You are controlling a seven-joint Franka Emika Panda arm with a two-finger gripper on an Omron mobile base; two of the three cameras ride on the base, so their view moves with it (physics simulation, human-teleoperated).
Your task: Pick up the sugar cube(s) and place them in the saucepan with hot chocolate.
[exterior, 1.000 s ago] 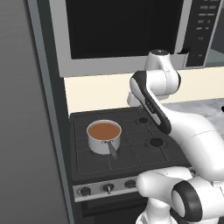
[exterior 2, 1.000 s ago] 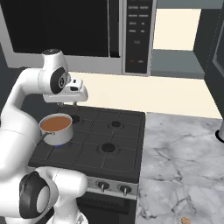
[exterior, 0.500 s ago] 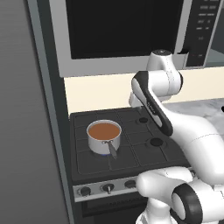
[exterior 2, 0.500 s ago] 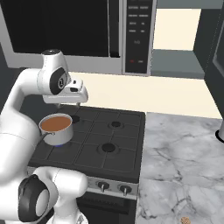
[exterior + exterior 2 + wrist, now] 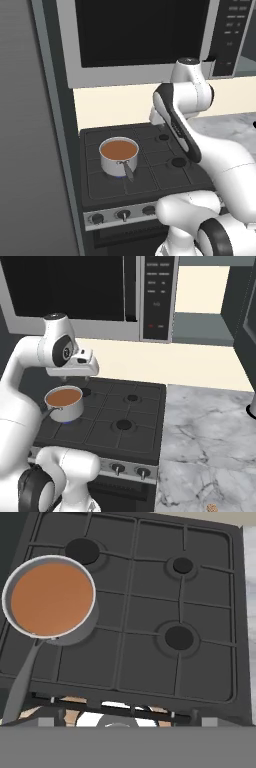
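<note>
Small round shiny steel saucepan (image 5: 119, 156) of brown liquid on the front-left burner of the black gas stove (image 5: 150, 175), left of centre in the left base view, short grey handle pointing toward the stove knobs. In the hand view, saucepan (image 5: 52, 600) at upper left, handle running to the lower left. Hand (image 5: 80, 367) raised above the stove's back-left part, at mid-left of the right base view; cannot tell how far open or whether holding anything. Grey marble counter (image 5: 210, 441) at right.
</note>
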